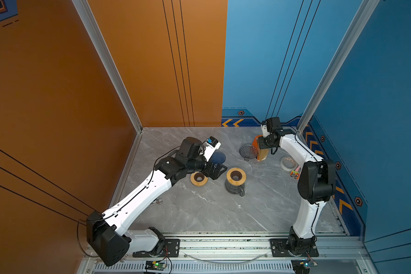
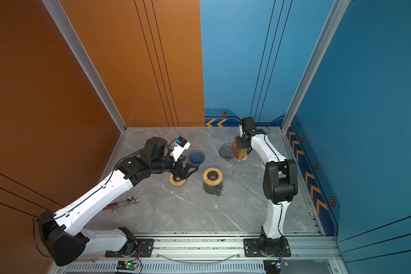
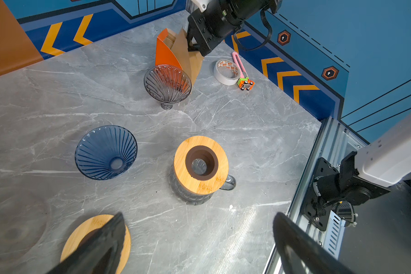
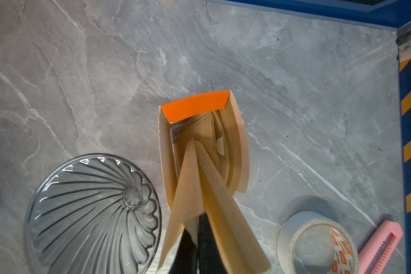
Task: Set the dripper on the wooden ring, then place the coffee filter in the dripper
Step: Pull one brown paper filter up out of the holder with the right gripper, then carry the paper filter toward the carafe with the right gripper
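The right end effector (image 4: 197, 237) is closed on a brown paper coffee filter (image 4: 188, 185) inside the orange filter box (image 4: 195, 105), where two leaves fan out. A second filter could ride up with it, or the box could tip onto the clear glass dripper (image 4: 93, 213) just beside it. The left end effector (image 3: 199, 218) gapes empty, well apart.

Both my arms look alike: white shells on the long links, bulky black housings at the joints. A thin black cable (image 1: 141, 191) runs clipped along the white shell of my left arm (image 1: 140, 201); a thicker black cable (image 3: 267, 26) loops behind my right hand (image 4: 197, 244). Both hands are matte black with blunt, tapering fingers. Beside my left hand (image 2: 189, 172) sits a white camera block (image 1: 211, 143) with a blue tag. Black base plates (image 1: 277, 246) with silver screws carry each arm.
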Controlling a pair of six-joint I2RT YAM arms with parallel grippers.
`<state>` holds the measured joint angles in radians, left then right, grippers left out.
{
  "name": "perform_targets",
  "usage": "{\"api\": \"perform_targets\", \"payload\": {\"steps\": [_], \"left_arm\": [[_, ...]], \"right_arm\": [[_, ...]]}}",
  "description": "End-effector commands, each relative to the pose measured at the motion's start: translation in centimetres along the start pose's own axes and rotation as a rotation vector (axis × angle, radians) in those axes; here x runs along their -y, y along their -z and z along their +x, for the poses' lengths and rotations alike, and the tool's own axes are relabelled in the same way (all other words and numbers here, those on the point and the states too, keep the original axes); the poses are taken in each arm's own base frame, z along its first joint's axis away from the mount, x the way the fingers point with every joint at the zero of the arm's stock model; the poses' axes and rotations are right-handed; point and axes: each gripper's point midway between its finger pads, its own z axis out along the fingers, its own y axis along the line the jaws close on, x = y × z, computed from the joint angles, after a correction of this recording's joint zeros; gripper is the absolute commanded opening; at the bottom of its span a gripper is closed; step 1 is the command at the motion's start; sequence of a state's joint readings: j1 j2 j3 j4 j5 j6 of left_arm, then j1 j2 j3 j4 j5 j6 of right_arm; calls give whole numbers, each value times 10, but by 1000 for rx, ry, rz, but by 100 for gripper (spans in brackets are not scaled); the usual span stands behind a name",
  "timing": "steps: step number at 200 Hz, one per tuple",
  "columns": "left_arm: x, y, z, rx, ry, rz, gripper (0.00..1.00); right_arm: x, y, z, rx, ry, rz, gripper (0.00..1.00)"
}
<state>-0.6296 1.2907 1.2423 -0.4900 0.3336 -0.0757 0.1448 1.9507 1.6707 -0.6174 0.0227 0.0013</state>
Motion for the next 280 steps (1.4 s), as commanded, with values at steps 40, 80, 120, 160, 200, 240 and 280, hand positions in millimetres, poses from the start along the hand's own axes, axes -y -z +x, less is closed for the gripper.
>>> {"api": "perform_targets", "payload": {"steps": [40, 80, 120, 160, 200, 240, 280], "left_arm": [[7, 0, 1, -14, -10, 22, 98], [8, 0, 1, -15, -8, 24, 98], [6, 0, 0, -14, 16, 17, 98], [4, -2, -1, -17, 50, 17, 98], [1, 1, -3, -6, 57, -3, 98], [-2, 1, -5, -5, 93, -14, 98], [-5, 7, -10, 16, 112, -17, 98]], "right_arm": [[-1, 2, -35, 87, -26, 27, 0], [3, 15, -47, 126, -33, 48, 0], [-1, 48, -54, 176, -37, 32, 0], [-17, 81, -42, 204, -5, 24, 0], [-31, 112, -28, 222, 13, 17, 0], [-55, 144, 0, 191, 18, -57, 0], [-75, 188, 30, 172, 26, -129, 0]]}}
